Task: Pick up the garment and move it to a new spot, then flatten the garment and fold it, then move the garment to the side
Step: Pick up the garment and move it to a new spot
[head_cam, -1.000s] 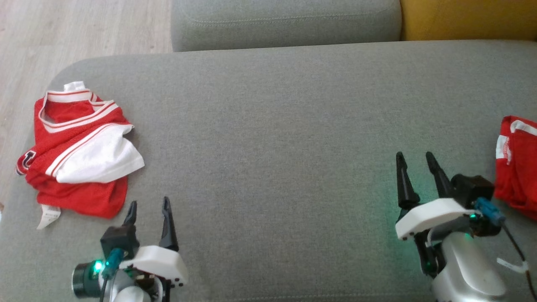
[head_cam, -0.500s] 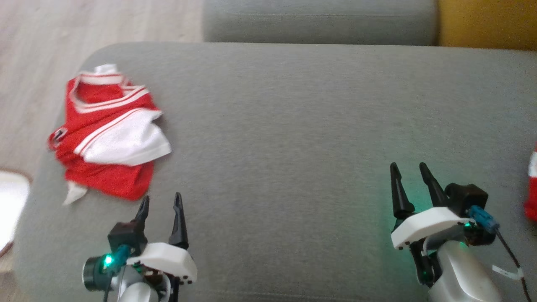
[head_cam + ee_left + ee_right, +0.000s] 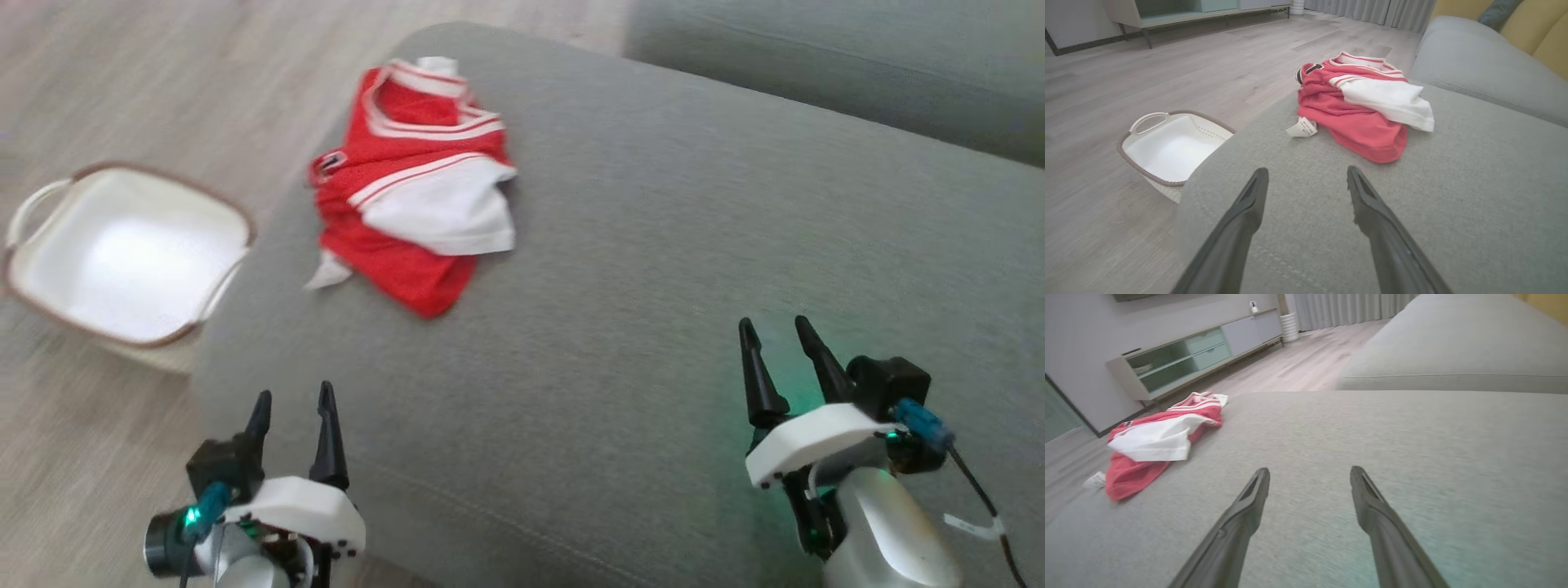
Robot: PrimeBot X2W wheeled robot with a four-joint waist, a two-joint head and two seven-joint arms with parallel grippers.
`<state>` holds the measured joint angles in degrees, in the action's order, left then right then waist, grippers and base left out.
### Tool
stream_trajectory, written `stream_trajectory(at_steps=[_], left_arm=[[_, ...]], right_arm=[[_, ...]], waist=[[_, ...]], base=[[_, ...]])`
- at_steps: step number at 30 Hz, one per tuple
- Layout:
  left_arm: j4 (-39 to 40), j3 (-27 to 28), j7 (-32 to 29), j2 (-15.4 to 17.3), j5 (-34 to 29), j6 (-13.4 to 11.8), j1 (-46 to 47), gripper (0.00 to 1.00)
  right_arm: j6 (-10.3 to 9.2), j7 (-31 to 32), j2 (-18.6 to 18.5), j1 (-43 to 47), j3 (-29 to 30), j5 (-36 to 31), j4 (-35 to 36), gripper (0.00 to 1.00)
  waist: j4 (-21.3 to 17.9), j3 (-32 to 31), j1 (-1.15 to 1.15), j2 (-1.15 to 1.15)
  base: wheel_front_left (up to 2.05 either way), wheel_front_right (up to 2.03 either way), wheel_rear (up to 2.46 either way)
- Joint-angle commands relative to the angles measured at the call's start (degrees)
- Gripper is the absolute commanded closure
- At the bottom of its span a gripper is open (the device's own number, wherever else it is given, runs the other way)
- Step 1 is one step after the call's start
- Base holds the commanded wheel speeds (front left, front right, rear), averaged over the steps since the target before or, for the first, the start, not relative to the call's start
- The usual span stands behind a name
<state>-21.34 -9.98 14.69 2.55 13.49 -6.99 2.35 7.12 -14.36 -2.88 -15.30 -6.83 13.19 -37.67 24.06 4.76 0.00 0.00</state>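
Down front, the left gripper and right gripper both hover over the sofa, fingers spread wide, gripping nothing. Further up, ahead of the left gripper and well apart from it, the garment lies crumpled by the sofa's left edge. A basket sits on the floor beside it.

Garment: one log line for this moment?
garment: crumpled on sofa, untouched | left gripper: open, short of it | right gripper: open, empty | basket: on floor beside sofa
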Motion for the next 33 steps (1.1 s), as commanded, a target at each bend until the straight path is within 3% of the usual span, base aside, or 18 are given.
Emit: stream_trajectory(at_steps=[1, 7, 16, 21, 28, 33], left_arm=[[1.00, 2.46, 0.31, 0.32, -1.52, 0.72, 1.33, 0.00], [-0.08, 6.04, 0.31, 0.32, -2.96, 2.95, 3.37, 0.00], [-2.40, 11.92, 0.31, 0.43, -3.25, 8.42, 10.80, 0.00], [-7.14, 14.52, 0.31, 2.17, -2.63, 12.63, 18.41, 0.00], [-17.19, 17.48, 0.31, 6.52, -1.19, 14.07, 28.62, 0.00], [-24.04, 18.88, 0.31, 9.03, 0.11, 14.36, 30.61, 0.00]], right_arm=[[0.36, -0.63, 0.00, -2.38, -1.99, 1.06, 1.42, 0.00], [0.36, -0.63, 0.00, -5.29, -3.95, -0.18, 1.52, 0.00], [0.36, -0.63, 0.00, -9.30, -5.00, -3.58, 2.18, 0.00], [0.36, -0.63, -0.15, -11.51, -4.54, -5.99, 3.88, 0.00], [0.36, -0.63, -1.34, -14.05, -5.76, -6.68, 6.07, 0.00], [0.36, -0.63, -2.27, -14.14, -7.78, -6.37, 6.24, 0.00]], waist=[[4.11, 1.09, 0.00, 0.00], [3.96, 4.00, 0.00, 0.00], [-1.40, 9.72, 0.00, 0.00], [-4.77, 13.32, 0.00, 0.00], [-9.83, 16.99, 0.00, 0.00], [-13.85, 16.05, 0.00, 0.00]], base=[[0.00, 0.00, 0.00], [0.00, 0.00, 0.00], [0.00, 0.00, 0.00], [0.00, 0.00, 0.00], [0.00, 0.00, 0.00], [0.00, 0.00, 0.00]])
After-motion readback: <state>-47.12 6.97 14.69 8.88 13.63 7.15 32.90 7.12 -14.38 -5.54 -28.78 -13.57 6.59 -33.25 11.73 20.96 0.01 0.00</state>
